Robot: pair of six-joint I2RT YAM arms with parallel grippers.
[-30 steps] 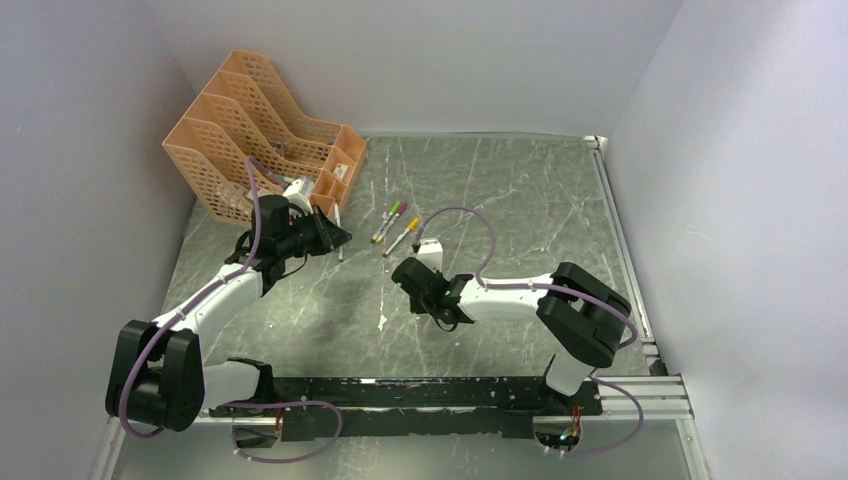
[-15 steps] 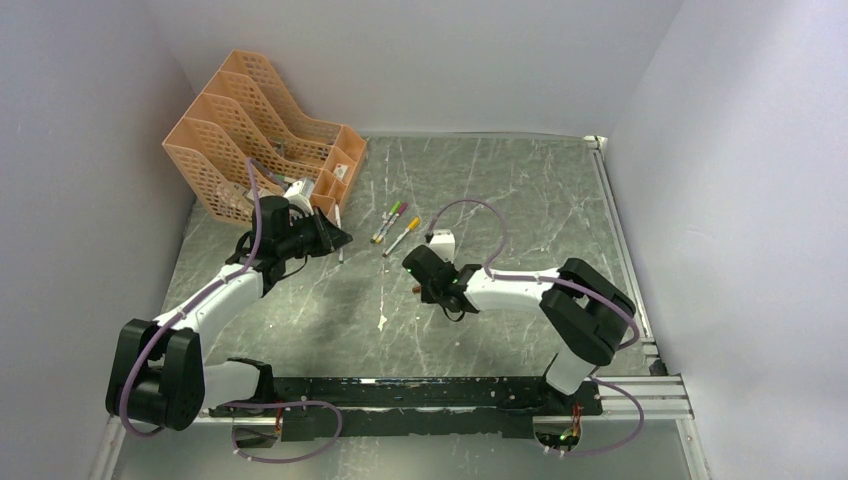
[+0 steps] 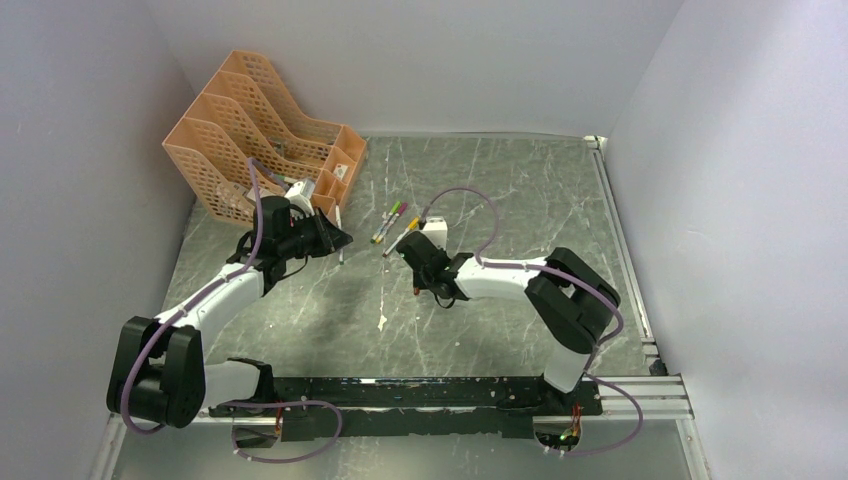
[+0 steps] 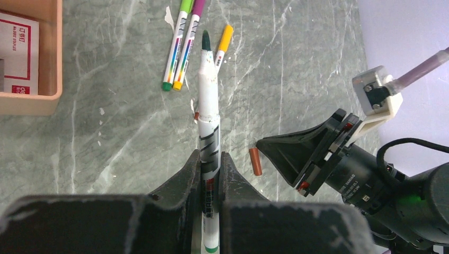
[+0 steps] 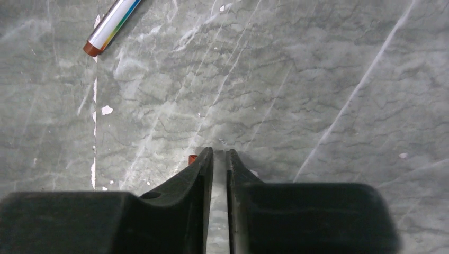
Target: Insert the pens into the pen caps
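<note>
My left gripper point(image 4: 210, 156) is shut on a white pen point(image 4: 208, 100) with a bare dark green tip, pointing away over the table; the gripper also shows in the top view point(image 3: 335, 238). A small orange pen cap point(image 4: 256, 161) lies on the table just right of it, beside my right gripper point(image 4: 276, 150). In the right wrist view my right gripper point(image 5: 219, 153) has its jaws nearly together with nothing between them, and the orange cap point(image 5: 192, 158) peeks out left of the left finger. Three capped pens lie beyond: green point(image 4: 176, 45), magenta point(image 4: 188, 45), yellow point(image 4: 223, 42).
An orange file organiser point(image 3: 260, 130) stands at the back left, with a tray holding a red-printed box point(image 4: 18, 53). A white scrap point(image 3: 383, 322) lies nearer the bases. A pen's orange-brown end point(image 5: 93, 48) lies ahead-left of the right gripper. A metal rail point(image 3: 620, 240) runs along the right.
My right gripper has moved away from the bases and slightly left, toward the pens. The left arm with its pen has stayed still.
</note>
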